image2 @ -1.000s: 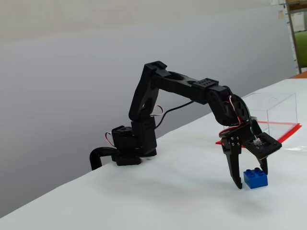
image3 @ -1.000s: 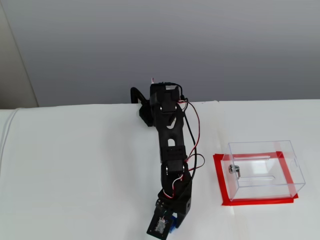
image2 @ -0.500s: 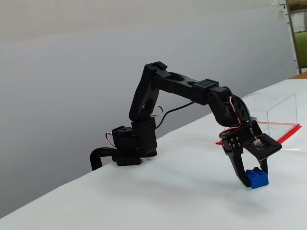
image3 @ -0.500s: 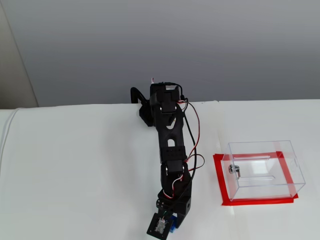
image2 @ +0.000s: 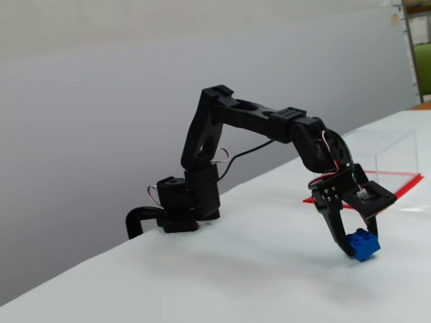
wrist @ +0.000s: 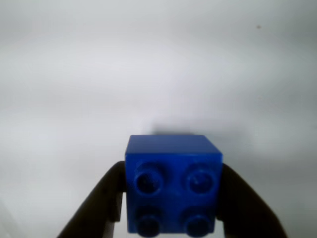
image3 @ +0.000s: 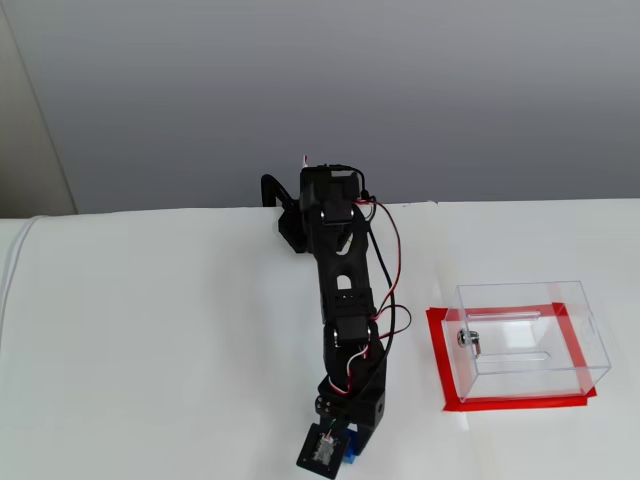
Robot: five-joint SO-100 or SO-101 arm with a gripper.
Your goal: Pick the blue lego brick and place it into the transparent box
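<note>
Blue lego brick (wrist: 172, 184) sits clamped between the two black fingers (wrist: 96, 206) of the gripper (image2: 355, 247), studs facing the wrist camera, one finger pressed against each side face. In a fixed view the brick (image2: 363, 243) appears tilted and raised just clear of the white table (image2: 222, 282), held at the fingertips. In another fixed view only a small blue edge of the brick (image3: 349, 460) shows beneath the gripper (image3: 335, 455), at the bottom of the picture. Arm (image3: 342, 290) is extended forward from its base. Transparent box (image3: 528, 338) stands on a red taped rim, to the right of the gripper in that view and well apart from it; a small silver metal piece (image3: 464, 338) shows on its left wall
</note>
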